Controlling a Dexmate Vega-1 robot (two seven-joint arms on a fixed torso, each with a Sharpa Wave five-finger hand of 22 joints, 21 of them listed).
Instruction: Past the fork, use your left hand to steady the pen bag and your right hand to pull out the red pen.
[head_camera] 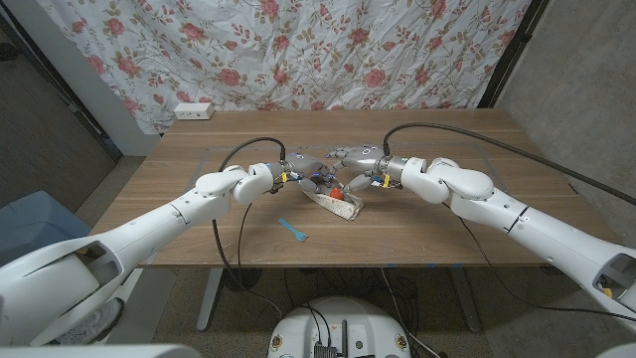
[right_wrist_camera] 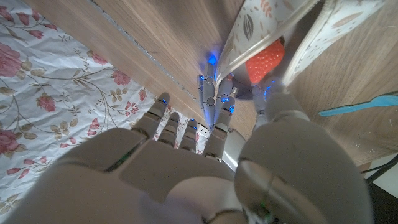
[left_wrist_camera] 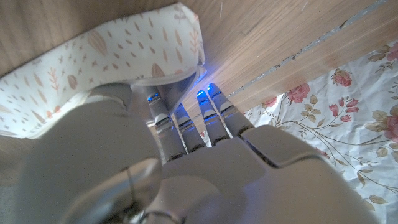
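Lying at centre frame in the head view, just above the blue fork, the soft cloth pen bag will buckle unless pinned; the left hand presses its end. Inside the mouth, the red pen, light and slick, suits a tip pinch; the right hand reaches in, grasp unclear

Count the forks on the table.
1: a blue fork lies on the table near its front edge, just in front of the pen bag. None seems hidden.
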